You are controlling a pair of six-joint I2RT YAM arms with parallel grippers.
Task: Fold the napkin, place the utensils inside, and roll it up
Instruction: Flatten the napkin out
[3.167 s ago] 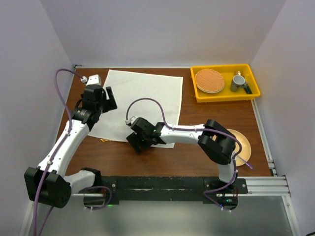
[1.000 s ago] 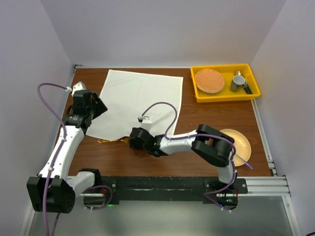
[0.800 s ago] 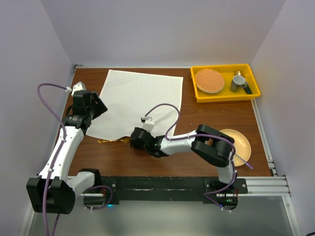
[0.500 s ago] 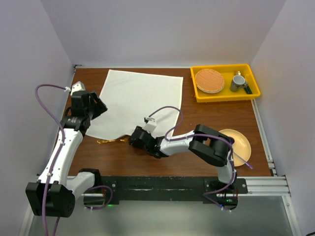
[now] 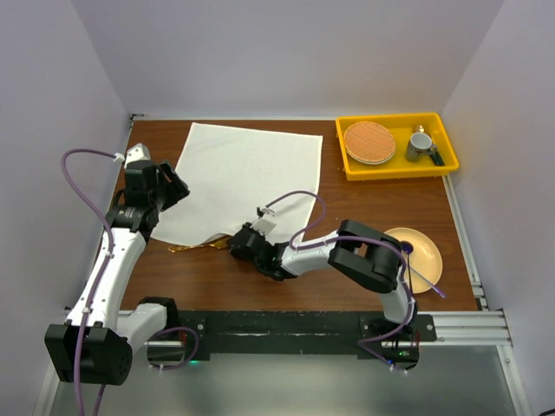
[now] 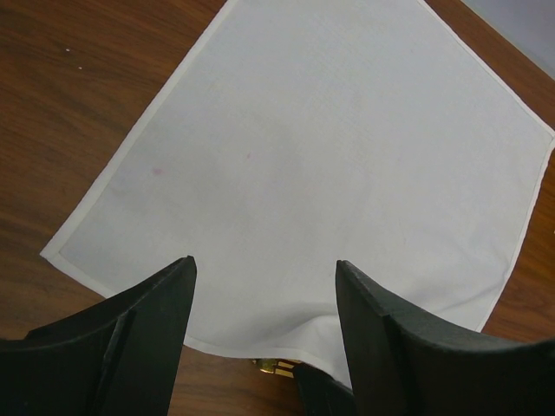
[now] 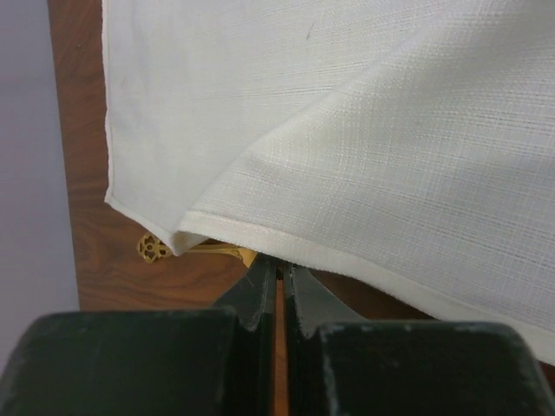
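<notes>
The off-white napkin (image 5: 247, 173) (image 6: 329, 156) (image 7: 347, 113) lies spread flat on the brown table, its near edge humped up. The gold fork (image 5: 189, 248) (image 6: 277, 367) (image 7: 152, 248) lies along that edge, mostly under the cloth, with its ornate end poking out. My right gripper (image 5: 236, 243) (image 7: 279, 263) is low on the table. Its jaws are pressed together at the fork's inner end, with the tips tucked beneath the raised hem. My left gripper (image 5: 172, 186) (image 6: 264, 264) hovers open over the napkin's left side and holds nothing.
A yellow tray (image 5: 395, 169) at the back right holds a round woven plate (image 5: 368, 141) and a grey cup (image 5: 421, 143). A yellow plate (image 5: 427, 253) with a purple-ended utensil (image 5: 408, 249) sits at the right, partly behind my right arm. Walls close in on the left and right.
My right gripper slid slightly left under the napkin's near edge and closed its jaws. The left arm drifted a little; its jaws stayed open.
</notes>
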